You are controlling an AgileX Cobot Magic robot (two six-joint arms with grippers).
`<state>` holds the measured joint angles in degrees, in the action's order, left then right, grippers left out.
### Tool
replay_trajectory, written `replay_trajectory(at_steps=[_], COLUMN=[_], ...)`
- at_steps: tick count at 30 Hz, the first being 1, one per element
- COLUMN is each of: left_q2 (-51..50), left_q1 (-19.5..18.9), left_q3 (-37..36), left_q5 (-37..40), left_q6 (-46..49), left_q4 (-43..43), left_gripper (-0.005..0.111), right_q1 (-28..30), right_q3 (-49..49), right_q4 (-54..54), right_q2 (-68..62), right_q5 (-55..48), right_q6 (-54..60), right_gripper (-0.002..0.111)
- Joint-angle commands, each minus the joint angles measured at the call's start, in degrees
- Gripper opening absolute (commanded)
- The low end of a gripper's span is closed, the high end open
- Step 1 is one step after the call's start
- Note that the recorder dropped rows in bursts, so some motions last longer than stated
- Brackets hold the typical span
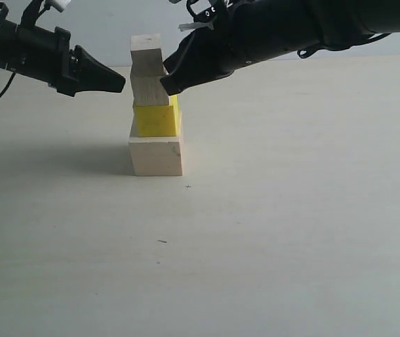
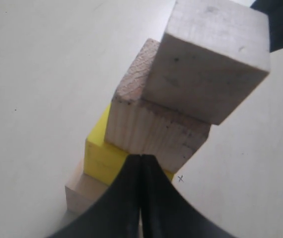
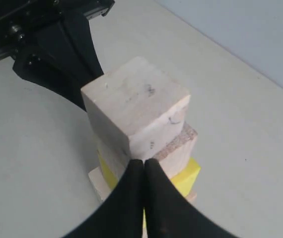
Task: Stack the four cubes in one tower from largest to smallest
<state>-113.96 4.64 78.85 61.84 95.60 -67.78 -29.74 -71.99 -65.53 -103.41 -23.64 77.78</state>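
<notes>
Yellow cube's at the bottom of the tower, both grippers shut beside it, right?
No: the exterior view shows the large wood cube at the bottom of the tower, the yellow cube second. Left gripper and right gripper are both shut beside it.

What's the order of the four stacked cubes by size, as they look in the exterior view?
1. bottom pale cube
2. yellow cube
3. middle pale cube, partly hidden by the right gripper
4. top pale cube
</notes>
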Motion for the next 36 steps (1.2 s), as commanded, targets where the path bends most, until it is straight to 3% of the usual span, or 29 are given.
replay_trajectory(at_steps=[1, 36], left_q2=[-0.1, -0.1], left_q1=[-0.1, -0.1], left_q3=[-0.2, -0.2], left_q5=[-0.4, -0.7], left_q6=[-0.1, -0.1], left_q4=[-0.4, -0.2], left_gripper=[0.0, 0.0], right_q1=[0.1, 0.1], right_q3=[-0.4, -0.4], right_q4=[-0.2, -0.2], right_q2=[0.6, 1.3], right_q5=[-0.4, 1.5], right_q6=[0.7, 1.5], right_gripper=[0.0, 0.0])
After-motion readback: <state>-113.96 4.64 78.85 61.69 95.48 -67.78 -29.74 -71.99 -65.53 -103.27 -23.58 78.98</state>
